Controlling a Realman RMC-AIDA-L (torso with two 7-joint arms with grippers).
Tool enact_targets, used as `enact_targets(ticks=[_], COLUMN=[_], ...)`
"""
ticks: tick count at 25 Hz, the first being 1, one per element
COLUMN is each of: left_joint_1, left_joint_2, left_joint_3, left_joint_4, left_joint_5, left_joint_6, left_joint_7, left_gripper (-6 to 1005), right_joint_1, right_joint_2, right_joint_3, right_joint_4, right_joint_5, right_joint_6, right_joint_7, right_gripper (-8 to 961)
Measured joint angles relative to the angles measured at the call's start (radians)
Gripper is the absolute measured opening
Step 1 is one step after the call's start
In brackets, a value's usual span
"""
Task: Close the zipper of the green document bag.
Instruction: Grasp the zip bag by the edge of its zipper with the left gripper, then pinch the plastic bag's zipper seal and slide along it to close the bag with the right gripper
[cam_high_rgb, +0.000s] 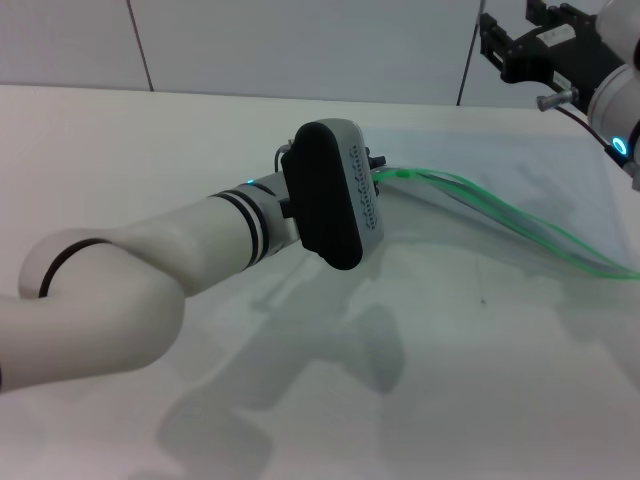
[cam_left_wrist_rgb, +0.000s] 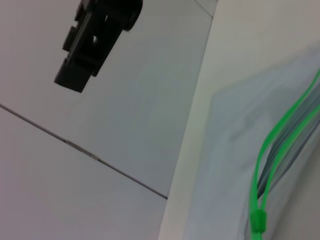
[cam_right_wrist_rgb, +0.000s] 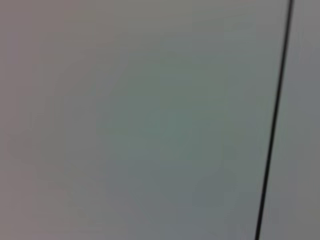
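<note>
Left end effector (cam_high_rgb: 378, 178) at zipper (cam_high_rgb: 500, 215) end, grip apparently hidden.

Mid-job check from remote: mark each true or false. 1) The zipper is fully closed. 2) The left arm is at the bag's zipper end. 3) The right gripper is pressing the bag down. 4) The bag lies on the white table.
1) False: the zipper strips gape apart.
2) True: the left gripper is at the green document bag end.
3) False: the right gripper is raised above the table.
4) True.
</note>
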Motion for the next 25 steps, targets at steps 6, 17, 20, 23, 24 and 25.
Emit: enact_targets(ticks=[6, 17, 20, 23, 24, 25], left_joint_1=[0.067, 0.082, 0.082, 0.083, 0.083, 0.083], left_joint_2=[0.005, 0.006, 0.006, 0.006, 0.007, 0.007], left_joint_3=[-0.026, -0.027, -0.028, -0.028, -0.028, -0.028], left_joint_4=[0.088, 0.11, 0.111, 0.111, 0.111, 0.112], left_joint_5=[0.001, 0.012, 0.012, 0.012, 0.012, 0.012], left_joint_6=[0.001, 0.016, 0.016, 0.016, 0.017, 0.017], left_joint_7=[0.007, 0.014, 0.015, 0.015, 0.016, 0.017], left_gripper=[54, 55, 54, 54, 54, 54], right_joint_1=[-0.044, -0.068, -0.087, -0.094, -0.094, -0.092], right_joint_2=[-0.002, 0.014, 0.022, 0.048, 0.048, 0.051], right_joint_3=[0.021, 0.075, 0.124, 0.218, 0.218, 0.231], right_joint_4=[-0.109, -0.21, -0.249, -0.259, -0.259, -0.256], right_joint_5=[-0.003, 0.048, 0.117, 0.193, 0.193, 0.193], right_joint_6=[0.115, 0.402, 0.51, 0.683, 0.683, 0.715], right_joint_7=[-0.079, -0.348, -0.457, -0.605, -0.605, -0.624], right_gripper=[512, 510, 510, 509, 507, 505])
